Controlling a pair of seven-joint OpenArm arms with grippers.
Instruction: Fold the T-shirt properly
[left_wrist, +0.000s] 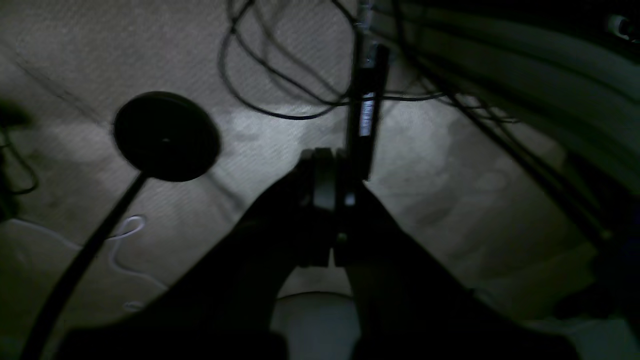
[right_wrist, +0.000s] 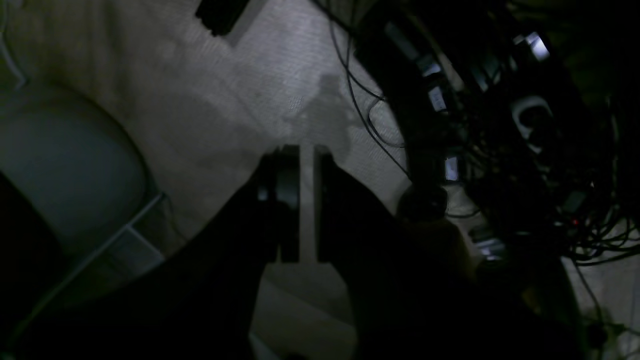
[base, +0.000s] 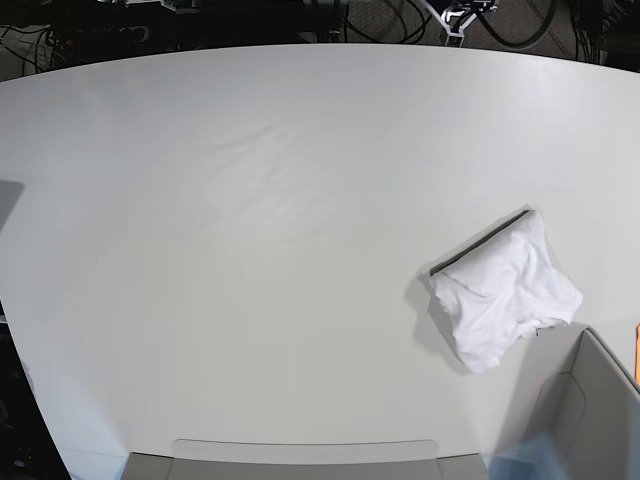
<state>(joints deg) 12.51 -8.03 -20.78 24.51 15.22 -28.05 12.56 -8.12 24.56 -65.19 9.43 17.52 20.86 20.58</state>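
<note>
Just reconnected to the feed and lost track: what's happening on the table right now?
Nothing is being handled at this moment. The T-shirt lies in a loosely bunched heap on the table, toward the right side of the base view, not neatly folded. Neither arm shows in that view. Both wrist cameras look at carpeted floor and cables instead. The left gripper is shut and empty. The right gripper has a narrow gap between its jaws and also holds nothing.

Plain white T-shirt (base: 505, 300) (no print), pale grey surface (base: 250, 250), black cables (left_wrist: 280, 85) over beige woven floor (left_wrist: 150, 45)
</note>
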